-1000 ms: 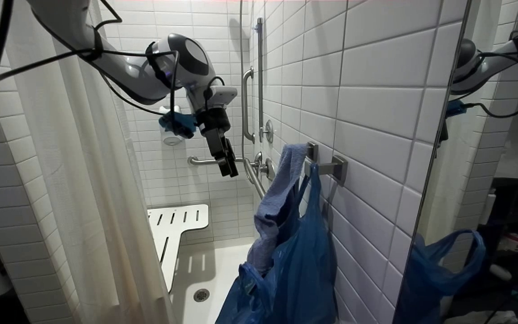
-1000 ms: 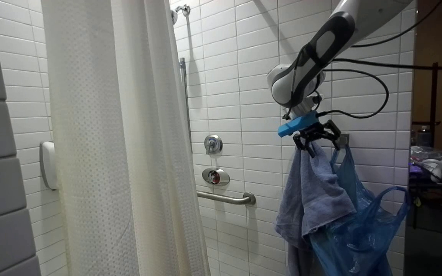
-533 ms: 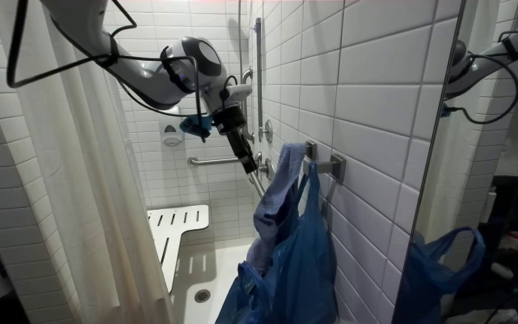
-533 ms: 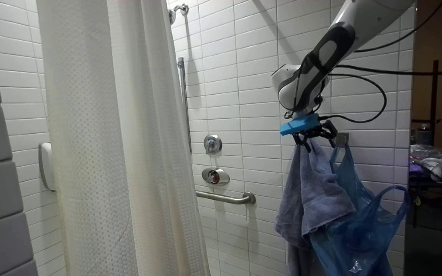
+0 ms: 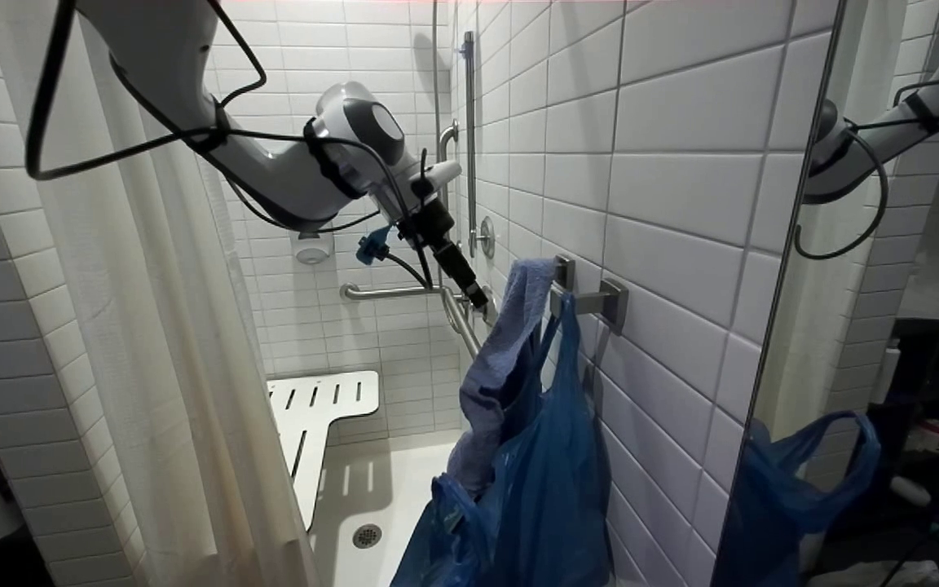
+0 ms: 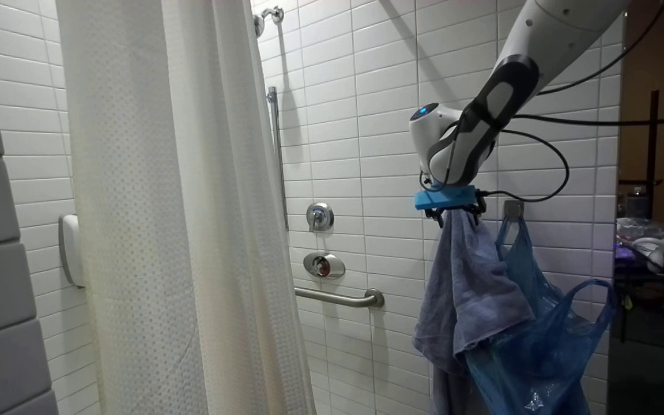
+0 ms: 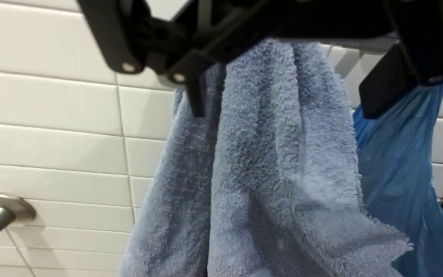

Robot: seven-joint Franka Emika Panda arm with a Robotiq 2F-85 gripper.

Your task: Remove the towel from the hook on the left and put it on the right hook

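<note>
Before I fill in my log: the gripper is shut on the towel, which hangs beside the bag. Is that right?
Not shut: the wrist view shows the gripper open, its jaws apart. The towel does hang beside the bag.

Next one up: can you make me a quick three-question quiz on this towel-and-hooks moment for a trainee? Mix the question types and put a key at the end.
1. True or false: in the wrist view, the claw is open.
2. Fill in: in the wrist view, the blue bag shows to the ___ of the towel.
3. In an exterior view, what hangs from the nearer hook? A) the towel B) the shower curtain C) the blue bag

Key: 1. True. 2. Right. 3. C.
</note>
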